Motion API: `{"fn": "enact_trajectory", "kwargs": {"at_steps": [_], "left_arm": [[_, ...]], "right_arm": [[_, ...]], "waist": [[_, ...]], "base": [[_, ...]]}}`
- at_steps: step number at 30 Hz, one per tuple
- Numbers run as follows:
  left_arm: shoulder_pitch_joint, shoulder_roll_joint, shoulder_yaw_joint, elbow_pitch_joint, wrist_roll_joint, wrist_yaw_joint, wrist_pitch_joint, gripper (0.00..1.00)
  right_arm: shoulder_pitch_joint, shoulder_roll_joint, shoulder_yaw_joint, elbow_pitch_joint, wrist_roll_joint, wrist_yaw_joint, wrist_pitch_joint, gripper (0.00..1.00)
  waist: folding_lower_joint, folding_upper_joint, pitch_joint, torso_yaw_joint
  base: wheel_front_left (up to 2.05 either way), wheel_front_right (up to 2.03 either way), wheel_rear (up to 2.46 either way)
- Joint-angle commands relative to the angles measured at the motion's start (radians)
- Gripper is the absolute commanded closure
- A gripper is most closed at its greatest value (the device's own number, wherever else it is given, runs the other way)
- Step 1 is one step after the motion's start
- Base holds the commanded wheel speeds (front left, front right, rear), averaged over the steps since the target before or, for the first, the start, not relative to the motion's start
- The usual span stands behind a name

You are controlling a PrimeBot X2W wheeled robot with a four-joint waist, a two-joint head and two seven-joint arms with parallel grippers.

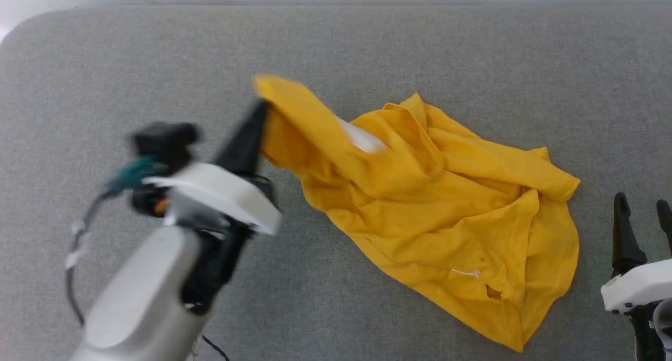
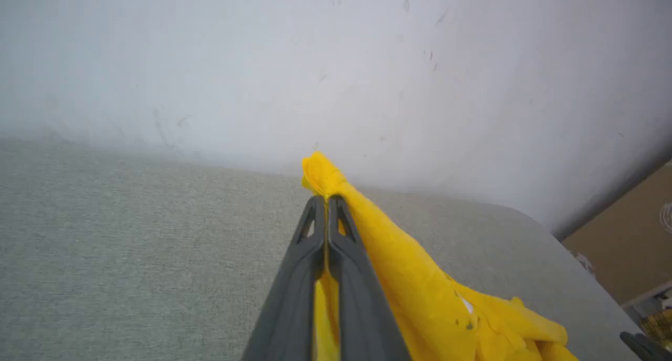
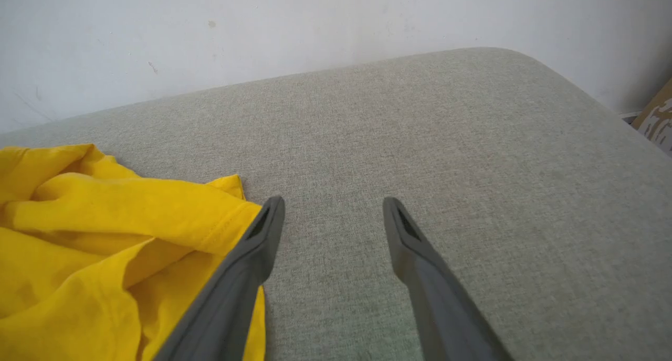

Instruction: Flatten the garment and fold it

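Grey surface (image 1: 420, 46), left claw (image 1: 261, 112) aloft, tight on garment (image 1: 446, 193)

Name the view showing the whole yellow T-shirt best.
Head view: the whole crumpled garment lies in frame. Left wrist view shows the fold pinched in the left gripper; right wrist view, one hemmed edge.

Left gripper (image 1: 260, 112) motion-blurred in head view, fingertips hidden behind yellow T-shirt (image 1: 446, 193) fold. Right gripper (image 1: 641, 199) body cut by frame edge. Dark specks (image 2: 467, 325) on cloth beside left gripper: unidentifiable.

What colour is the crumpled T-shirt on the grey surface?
The T-shirt is bright yellow with a white patch; head view shows it best.
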Motion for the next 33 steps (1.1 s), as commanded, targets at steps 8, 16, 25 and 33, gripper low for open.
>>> {"fn": "enact_trajectory", "kwargs": {"at_steps": [8, 16, 25, 33], "left_arm": [[0.236, 0.043, 0.282, -0.055, -0.08, 0.259, -0.114, 1.0], [0.39, -0.001, 0.367, 0.044, -0.138, 0.307, -0.169, 0.0], [0.327, -0.014, 0.364, -0.073, -0.041, 0.195, -0.234, 0.0], [0.35, -0.137, 0.375, -0.314, 0.304, 0.03, -0.24, 0.0]], "right_arm": [[0.016, 0.002, 0.006, 0.005, -0.004, -0.001, 0.001, 0.0], [0.024, 0.002, 0.002, 0.012, -0.009, -0.001, 0.003, 0.0], [0.022, 0.002, 0.002, -0.002, -0.017, -0.001, 0.017, 0.0], [0.031, 0.002, 0.015, 0.017, 0.004, -0.001, 0.005, 0.0]], "waist": [[0.0, 0.0, -0.016, 0.003], [0.0, 0.0, -0.024, 0.004], [0.0, 0.0, -0.04, 0.014], [0.0, 0.0, -0.058, -0.001]], "base": [[0.0, 0.0, 0.0], [0.0, 0.0, 0.0], [0.0, 0.0, 0.0], [0.0, 0.0, 0.0]]}}
